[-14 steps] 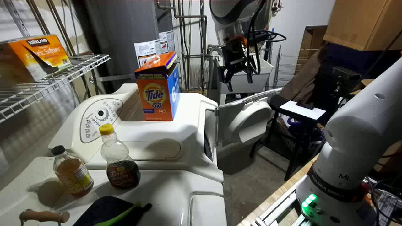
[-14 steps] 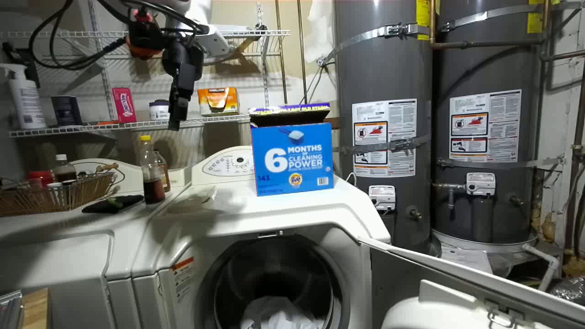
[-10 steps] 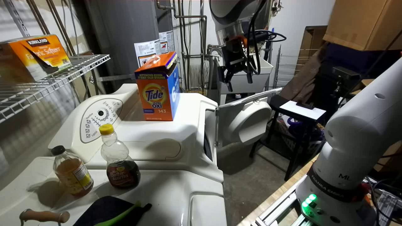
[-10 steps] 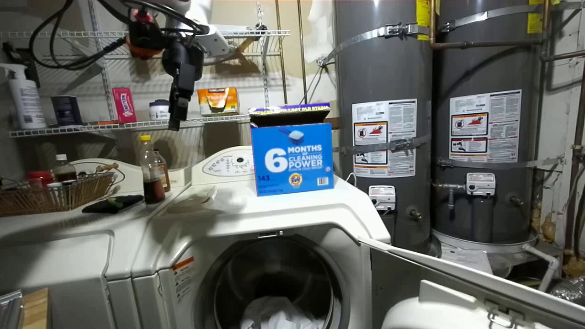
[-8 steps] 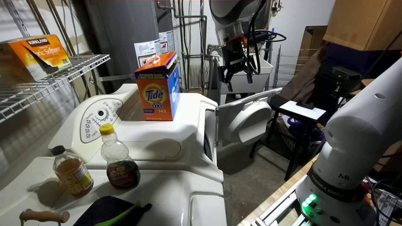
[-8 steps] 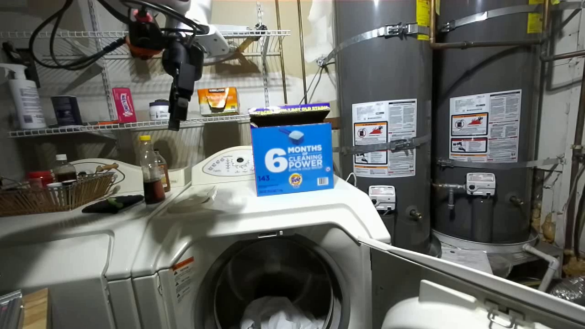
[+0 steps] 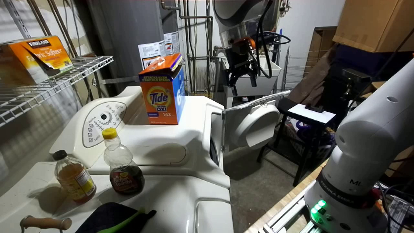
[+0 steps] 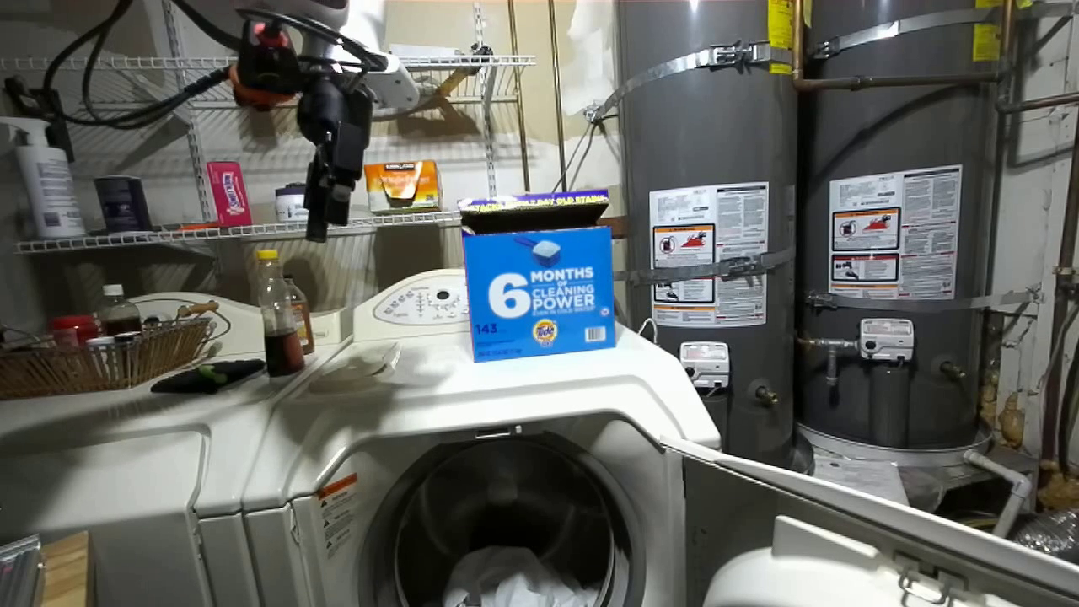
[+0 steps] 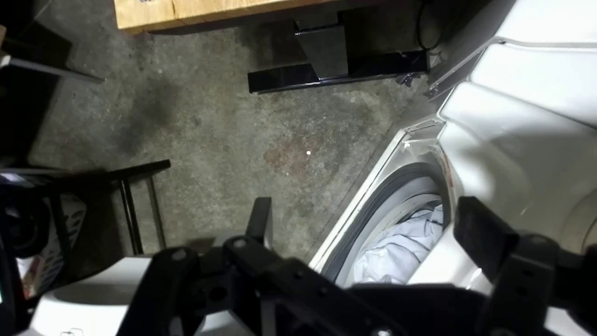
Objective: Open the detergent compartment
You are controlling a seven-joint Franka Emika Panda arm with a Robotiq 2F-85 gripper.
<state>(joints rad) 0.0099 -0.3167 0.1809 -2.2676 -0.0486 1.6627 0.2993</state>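
Observation:
The detergent compartment is a white rounded flap (image 7: 157, 154) in the washer's top; it looks flat and shut. It also shows, at a low angle, in an exterior view (image 8: 347, 378). A curved edge at the right border of the wrist view (image 9: 583, 219) may be part of it. My gripper (image 7: 243, 86) is open and empty, well above the floor in front of the washer, apart from the flap. It also hangs high in an exterior view (image 8: 327, 222). In the wrist view the gripper (image 9: 364, 205) has its fingers wide apart, with the washer opening below between them.
A Tide box (image 7: 161, 102) stands on the washer behind the flap. A syrup bottle (image 7: 124, 171) and a juice-like bottle (image 7: 77, 181) stand beside it. The washer door (image 7: 255, 124) hangs open. A wire shelf (image 8: 278, 232) runs along the wall. White cloth (image 9: 396, 247) lies inside the drum.
My gripper has moved slightly to the left in both exterior views. It stays open. The flap, box and bottles have not moved.

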